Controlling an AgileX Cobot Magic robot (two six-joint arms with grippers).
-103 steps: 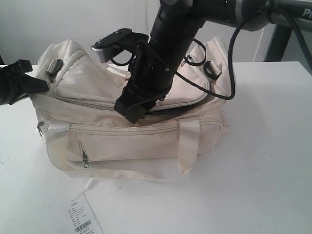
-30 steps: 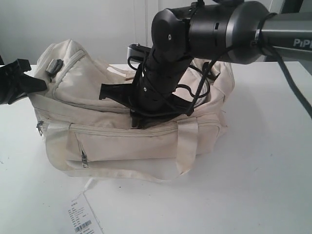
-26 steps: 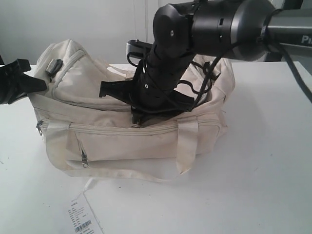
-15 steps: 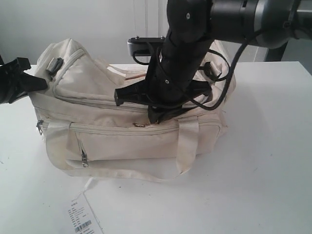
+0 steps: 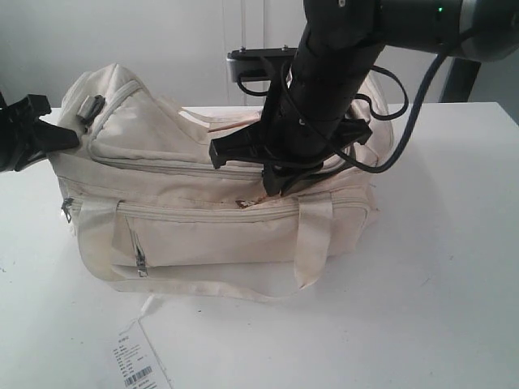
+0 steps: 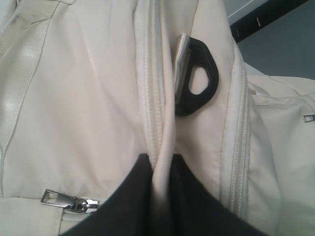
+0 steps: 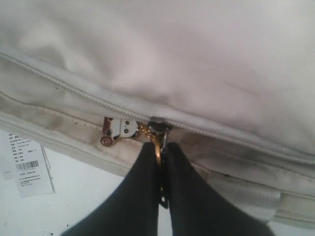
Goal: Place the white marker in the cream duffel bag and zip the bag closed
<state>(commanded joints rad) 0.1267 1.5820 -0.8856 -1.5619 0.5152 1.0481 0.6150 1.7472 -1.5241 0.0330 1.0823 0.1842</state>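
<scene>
Cream duffel bag [image 5: 186, 235]: soft matte fabric with glossy strap handles, slumped on the white table [image 5: 438, 284] near its far edge.
Right gripper [image 7: 160, 147]: black fingers pinched on the brassy ring zipper pull [image 7: 158, 143].
Left gripper [image 6: 158, 160]: clamped on a fabric fold beside a rounded black clip [image 6: 197, 78].
White marker: hidden, cannot tell where.

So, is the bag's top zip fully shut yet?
Cannot tell. The right gripper pinches the zip pull partway along the cream duffel bag. Teeth look meshed beside it, but the far end is hidden.
</scene>
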